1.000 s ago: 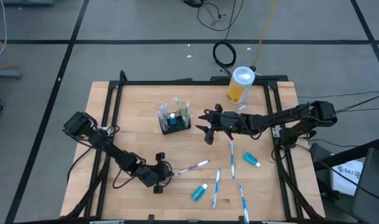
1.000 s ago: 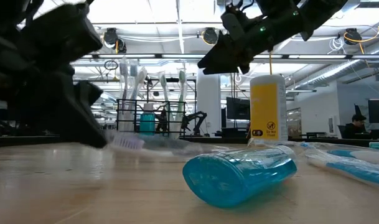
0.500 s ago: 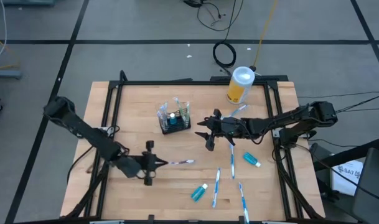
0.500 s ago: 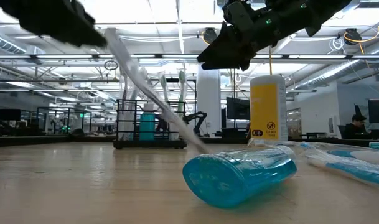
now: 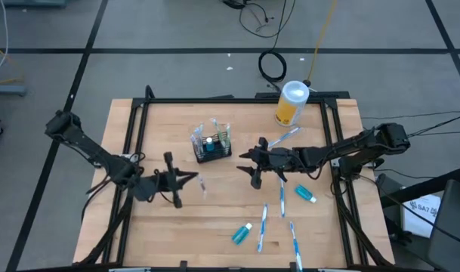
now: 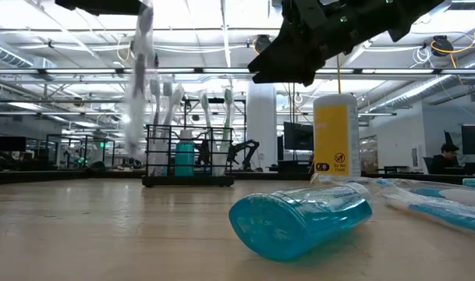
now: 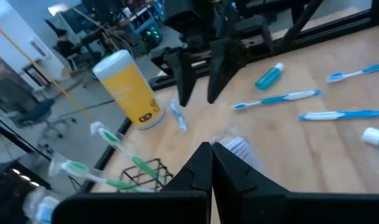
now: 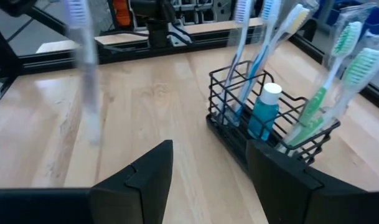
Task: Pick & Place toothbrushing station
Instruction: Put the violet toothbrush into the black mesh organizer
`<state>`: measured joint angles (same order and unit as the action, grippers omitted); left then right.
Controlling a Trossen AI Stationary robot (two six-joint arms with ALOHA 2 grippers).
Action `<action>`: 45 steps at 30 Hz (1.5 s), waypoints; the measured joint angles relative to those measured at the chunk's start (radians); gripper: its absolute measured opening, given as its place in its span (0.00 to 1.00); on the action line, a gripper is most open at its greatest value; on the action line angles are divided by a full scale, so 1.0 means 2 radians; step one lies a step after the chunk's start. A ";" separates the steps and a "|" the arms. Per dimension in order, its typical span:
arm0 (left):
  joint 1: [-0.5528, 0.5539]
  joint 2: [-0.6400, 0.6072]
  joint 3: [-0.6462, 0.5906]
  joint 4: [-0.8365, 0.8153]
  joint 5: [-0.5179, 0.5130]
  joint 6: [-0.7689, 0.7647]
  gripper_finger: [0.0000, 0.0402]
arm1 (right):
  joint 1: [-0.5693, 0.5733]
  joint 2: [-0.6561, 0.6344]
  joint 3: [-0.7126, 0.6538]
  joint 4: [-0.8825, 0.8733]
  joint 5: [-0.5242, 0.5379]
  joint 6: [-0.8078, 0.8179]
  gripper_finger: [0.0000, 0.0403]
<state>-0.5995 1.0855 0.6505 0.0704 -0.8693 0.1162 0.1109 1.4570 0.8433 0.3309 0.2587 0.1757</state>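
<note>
Toothbrush [image 5: 202,182] hangs lifted off the table [image 5: 169,227], pinched in the closed fingers of the left gripper [image 5: 186,178], just in front of the black wire caddy [image 5: 212,148], which holds several brushes and a teal bottle. The right gripper [image 5: 251,161] hovers right of the caddy with fingers half open and nothing between them. More toothbrushes [image 5: 263,224] and mouthwash bottles [image 5: 242,233] lie on the table's near right part, the yellow canister [image 5: 291,103] at the far edge.

Bare wood left of the caddy [image 5: 212,146] and along its near side, right gripper [image 5: 251,161] just beside its right, canister [image 5: 291,103] behind that, brushes [image 5: 263,227] and bottles [image 5: 242,233] scattered near-right
</note>
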 joint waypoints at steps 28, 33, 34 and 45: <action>0.134 -0.020 0.062 0.046 -0.155 0.241 0.00 | 0.004 0.000 0.000 0.000 0.000 -0.002 0.49; 0.147 -0.020 0.062 0.015 -0.155 0.233 0.00 | 0.004 0.000 0.000 0.000 0.000 -0.003 0.49; 0.149 -0.020 0.062 0.009 -0.155 0.228 0.00 | 0.004 0.000 0.000 0.000 0.000 -0.004 0.49; 0.170 -0.004 0.062 -0.064 -0.126 0.145 0.00 | 0.004 0.000 0.000 0.000 0.000 -0.006 0.49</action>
<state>-0.2589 1.0774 0.7738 -0.0570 -1.1206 0.4056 0.1196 1.4570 0.8433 0.3309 0.2596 0.1635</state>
